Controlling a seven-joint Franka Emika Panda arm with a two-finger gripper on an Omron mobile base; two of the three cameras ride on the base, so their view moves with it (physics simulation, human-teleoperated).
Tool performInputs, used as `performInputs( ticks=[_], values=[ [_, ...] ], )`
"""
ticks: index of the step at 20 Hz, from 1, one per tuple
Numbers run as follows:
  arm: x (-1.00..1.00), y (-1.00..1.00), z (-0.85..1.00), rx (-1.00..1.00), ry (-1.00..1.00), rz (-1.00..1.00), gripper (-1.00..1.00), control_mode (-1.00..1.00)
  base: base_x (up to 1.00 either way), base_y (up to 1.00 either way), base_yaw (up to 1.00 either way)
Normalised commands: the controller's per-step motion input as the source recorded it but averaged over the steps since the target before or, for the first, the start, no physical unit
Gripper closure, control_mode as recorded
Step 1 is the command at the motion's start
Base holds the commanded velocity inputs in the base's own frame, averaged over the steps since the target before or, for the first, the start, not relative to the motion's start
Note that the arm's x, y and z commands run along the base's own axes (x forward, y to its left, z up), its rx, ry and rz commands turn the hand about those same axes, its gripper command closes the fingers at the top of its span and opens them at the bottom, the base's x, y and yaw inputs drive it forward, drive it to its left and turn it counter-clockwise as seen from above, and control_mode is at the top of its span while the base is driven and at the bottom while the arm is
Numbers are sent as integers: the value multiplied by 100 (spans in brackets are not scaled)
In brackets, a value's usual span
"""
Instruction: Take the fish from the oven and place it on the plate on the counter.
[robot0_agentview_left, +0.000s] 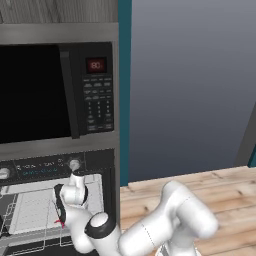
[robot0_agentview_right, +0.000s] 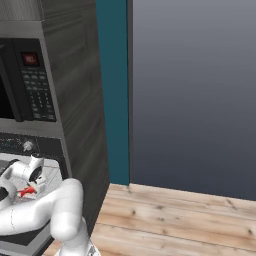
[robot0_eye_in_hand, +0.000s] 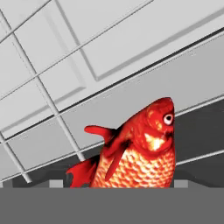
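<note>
The oven (robot0_agentview_left: 40, 167) stands open under the microwave, and its wire rack (robot0_eye_in_hand: 65, 65) and pale inside wall lie close behind my hand. My gripper (robot0_agentview_left: 60, 219) reaches down into the oven cavity. The red-orange fish (robot0_eye_in_hand: 140, 148) sits right at the fingertips, head tilted up, in front of the rack; my jaws look shut on it. From the sides the fish shows as a small red speck at the hand (robot0_agentview_left: 61, 221) (robot0_agentview_right: 27, 191), and the gripper (robot0_agentview_right: 30, 188) is just inside the oven's front (robot0_agentview_right: 30, 145). The plate and the counter are out of view.
A black-fronted microwave (robot0_agentview_left: 50, 90) with keypad and red display sits above the oven, seen too in the right base view (robot0_agentview_right: 30, 85). The cabinet's side panel (robot0_agentview_right: 80, 100) and a teal wall strip (robot0_agentview_right: 112, 90) stand to the right. Light wooden floor (robot0_agentview_left: 225, 185) spreads on the right.
</note>
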Motion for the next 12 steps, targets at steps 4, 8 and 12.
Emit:
performInputs(
  ticks=[4, 8, 12],
  values=[
    [-92, -10, 4, 8, -24, 0, 100, -100, 0, 0, 0],
    [-100, -11, 0, 7, -24, 0, 100, -100, 0, 0, 0],
    [-100, -9, 10, 6, -20, 0, 100, -100, 0, 0, 0]
  ],
)
